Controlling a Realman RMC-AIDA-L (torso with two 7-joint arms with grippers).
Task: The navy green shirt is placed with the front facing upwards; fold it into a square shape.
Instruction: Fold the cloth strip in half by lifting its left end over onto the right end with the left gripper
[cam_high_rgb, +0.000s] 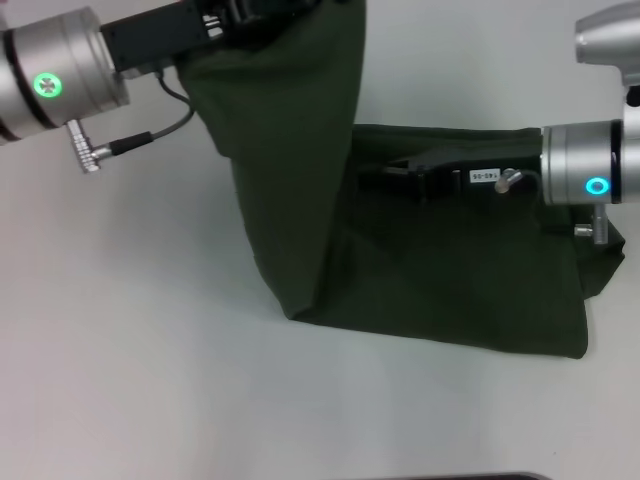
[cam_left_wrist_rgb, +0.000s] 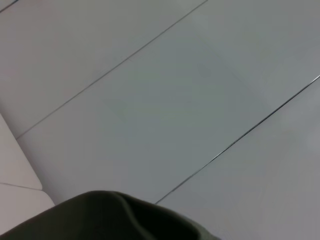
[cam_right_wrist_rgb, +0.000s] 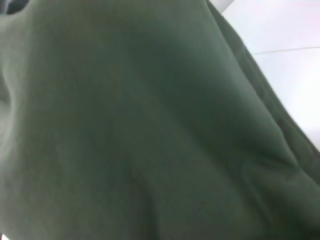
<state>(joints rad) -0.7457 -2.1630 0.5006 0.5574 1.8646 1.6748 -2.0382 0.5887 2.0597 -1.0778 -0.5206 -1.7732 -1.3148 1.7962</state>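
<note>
Left gripper (cam_high_rgb: 225, 15), top centre-left of the head view: its jaws grip a raised edge of the navy green shirt (cam_high_rgb: 450, 280); the jaw tips are buried in cloth, and the fabric hangs taut from them. The left wrist view shows only a bunched fold of the same shirt at the lower edge, with a bare panelled wall beyond.

Right gripper (cam_high_rgb: 385, 180), centre-right of the head view: it lies low over the flat part of the shirt, its dark body reaching toward frame centre. Whether its jaws are spread or closed cannot be told. The right wrist view is filled with green cloth.

Shirt: partly folded. A rectangular section rests flat on the white worktop at centre-right; a tall panel rises from its left edge up to the left jaws.

Key relation: the lifted panel hangs straight down from the left jaws, and the flat section lies to frame right of it. The fold line runs top to bottom in the frame. Judgement: the left arm carries the fold; the panel likely has to travel rightward over the flat section.
</note>
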